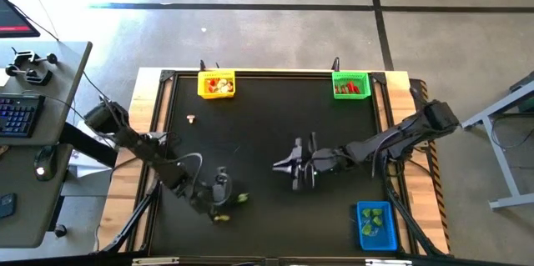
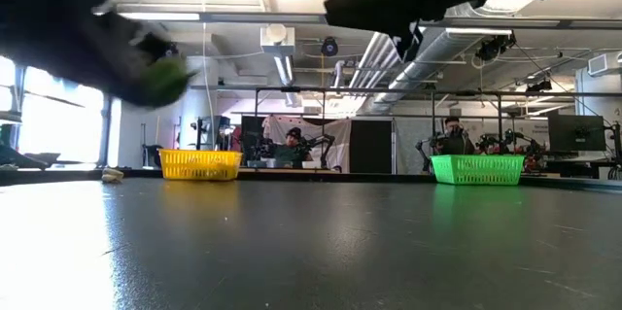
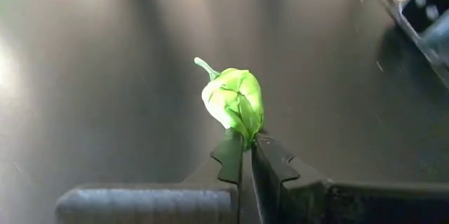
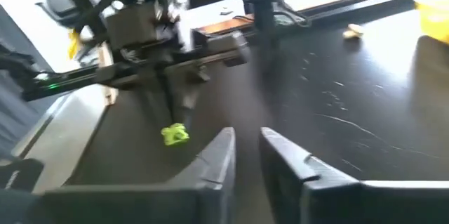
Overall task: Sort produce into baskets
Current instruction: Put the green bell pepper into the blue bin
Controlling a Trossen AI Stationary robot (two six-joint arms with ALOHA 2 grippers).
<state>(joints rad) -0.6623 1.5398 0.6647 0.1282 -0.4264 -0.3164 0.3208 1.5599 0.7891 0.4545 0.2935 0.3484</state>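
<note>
Three baskets on desk [image 1: 267,158]: yellow basket [image 1: 216,84] at far edge left, green basket [image 1: 350,85] at far edge right, blue basket [image 1: 376,224] at near right corner, all already holding bits of produce. Left hand [image 1: 224,203] near desk's near edge, fingers pressed together on a small green vegetable [image 3: 233,100], pinched only at its bottom tip; most of the piece sticks out past the fingertips. Looks lifted well clear of the desk in the low view. Right hand [image 1: 284,166] mid-desk, pointing toward the left one, fingers slightly apart, nothing between them. One cream piece [image 1: 191,119] loose on desk near yellow basket, untouched.

Likely step: carry green piece to a basket, probably blue, which appears to hold green bits.

Risks: shallow tip grip, so piece may swivel or pop out during a fast swing. Route to blue basket passes near right arm; collision possible if right arm not pulled back. Dropping from too high could bounce piece off basket rim.
</note>
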